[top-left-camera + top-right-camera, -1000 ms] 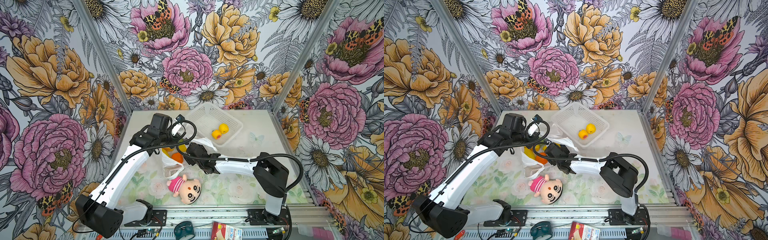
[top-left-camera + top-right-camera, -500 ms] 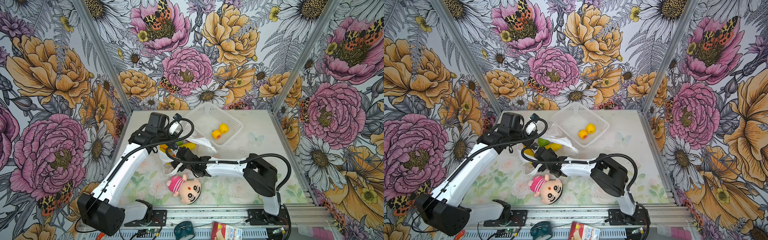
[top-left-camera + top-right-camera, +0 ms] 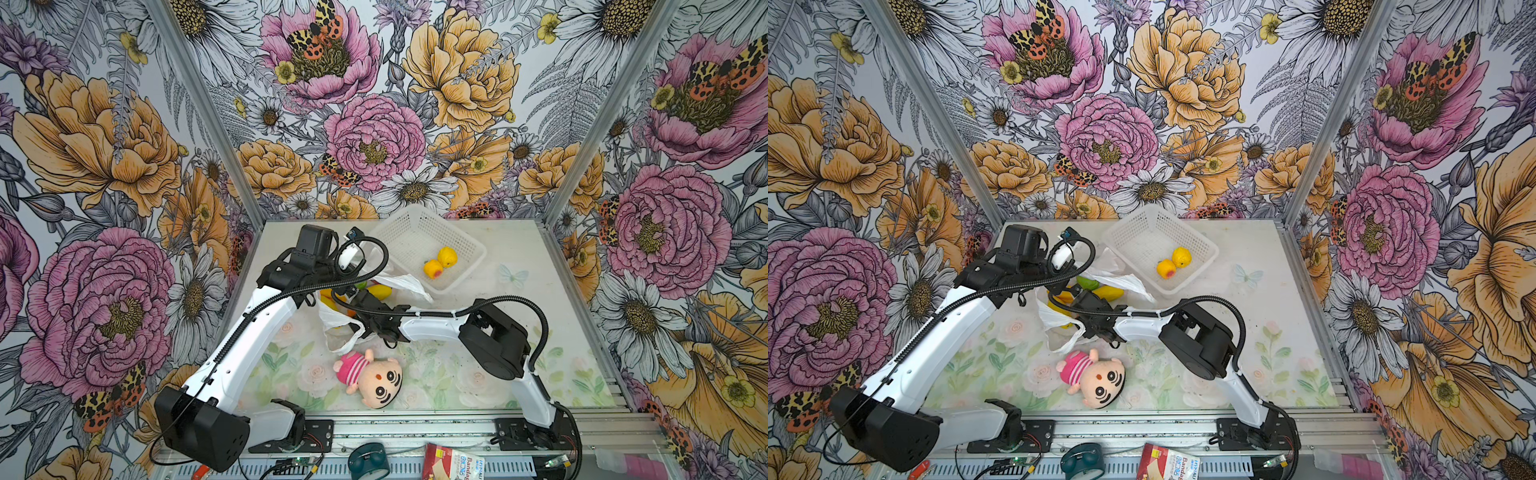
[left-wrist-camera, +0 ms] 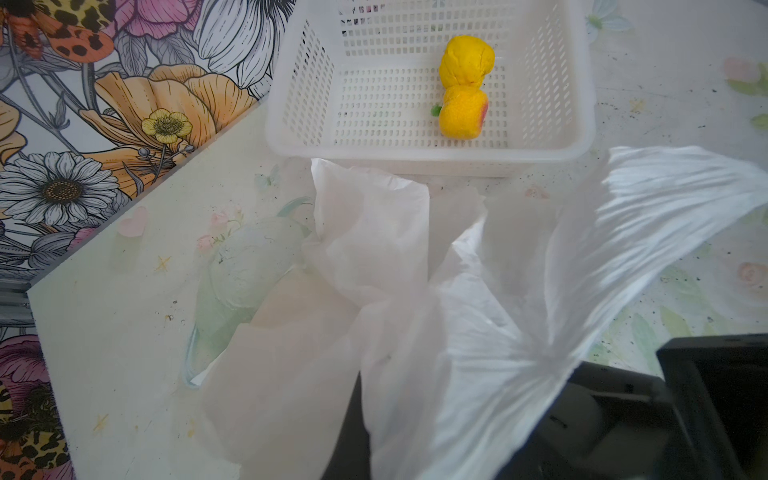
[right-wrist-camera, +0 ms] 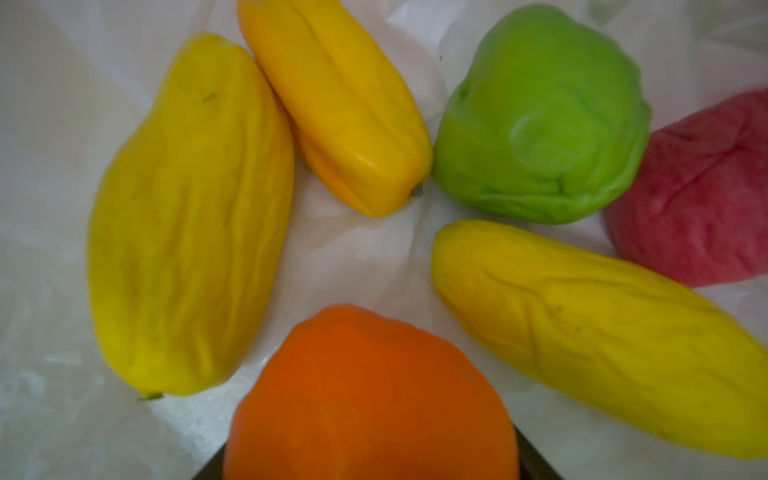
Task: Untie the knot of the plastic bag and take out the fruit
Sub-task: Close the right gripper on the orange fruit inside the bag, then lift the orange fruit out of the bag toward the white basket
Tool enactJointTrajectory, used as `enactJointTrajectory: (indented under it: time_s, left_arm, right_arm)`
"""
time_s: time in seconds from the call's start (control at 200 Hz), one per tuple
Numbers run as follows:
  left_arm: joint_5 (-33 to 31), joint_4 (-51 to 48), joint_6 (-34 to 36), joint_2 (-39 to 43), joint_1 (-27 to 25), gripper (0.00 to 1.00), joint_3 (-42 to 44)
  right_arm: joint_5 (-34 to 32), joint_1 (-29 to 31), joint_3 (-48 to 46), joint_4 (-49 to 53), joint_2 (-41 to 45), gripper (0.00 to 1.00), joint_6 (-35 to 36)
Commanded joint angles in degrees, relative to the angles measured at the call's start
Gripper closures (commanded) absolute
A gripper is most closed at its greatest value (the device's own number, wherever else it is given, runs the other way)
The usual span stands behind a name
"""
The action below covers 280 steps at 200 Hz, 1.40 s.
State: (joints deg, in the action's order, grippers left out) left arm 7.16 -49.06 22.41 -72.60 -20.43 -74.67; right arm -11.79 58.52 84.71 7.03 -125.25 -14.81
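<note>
1. Six fruits [image 5: 191, 216] lay in the open plastic bag [image 3: 338, 328]: three long yellow ones, a green one [image 5: 540, 116], a pink-red one [image 5: 698, 191] and an orange one [image 5: 365, 395].
2. The bag sat left of the middle of the table [image 3: 519, 291], between the white basket [image 3: 415, 232] at the back edge and the doll [image 3: 370, 374] near the front edge.
3. The left gripper [image 4: 561, 374] was clamped on a gathered fold of the bag's rim, holding it up.
4. The right gripper [image 3: 358, 300] reached into the bag's mouth with the orange fruit between its jaws. Whether they pressed on it could not be told.
5. Two yellow fruits [image 3: 440, 262] lay touching each other in the basket.
</note>
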Motion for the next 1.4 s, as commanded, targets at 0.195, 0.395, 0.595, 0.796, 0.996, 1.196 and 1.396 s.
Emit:
enactJointTrajectory:
  time_s: [0.195, 0.395, 0.595, 0.796, 0.996, 1.196, 1.396]
  left_arm:
    - [1.9, 1.1, -0.9, 0.0, 1.0, 1.0, -0.5]
    - [1.6, 1.2, -1.0, -0.1, 1.1, 1.0, -0.5]
    - [1.6, 1.2, -1.1, -0.4, 1.4, 1.0, -0.6]
    - [1.5, 1.2, -1.2, -0.5, 1.2, 1.0, -0.5]
    - [0.9, 1.1, -1.2, -1.0, 1.2, 1.0, -0.5]
    - [0.7, 1.1, -1.1, -1.1, 1.1, 1.0, -0.4]
    - [0.2, 1.1, -1.0, -1.1, 0.9, 1.0, -0.4]
  right_arm:
    - [0.9, 1.2, -9.8, -7.7, 13.0, 0.5, 0.3]
    - [0.5, 2.8, -21.8, -16.8, 26.9, 0.62, 1.5]
    - [1.0, 3.7, -31.7, -24.2, 39.3, 0.63, 2.7]
    - [-1.2, 3.9, -37.9, -27.0, 52.1, 0.66, 5.6]
    - [-7.5, -0.9, -39.6, -25.9, 63.6, 0.69, 7.3]
    - [-4.0, -18.0, -38.2, -25.9, 62.9, 0.69, -0.9]
    - [6.1, -33.0, -25.7, -9.0, 48.8, 0.69, -7.7]
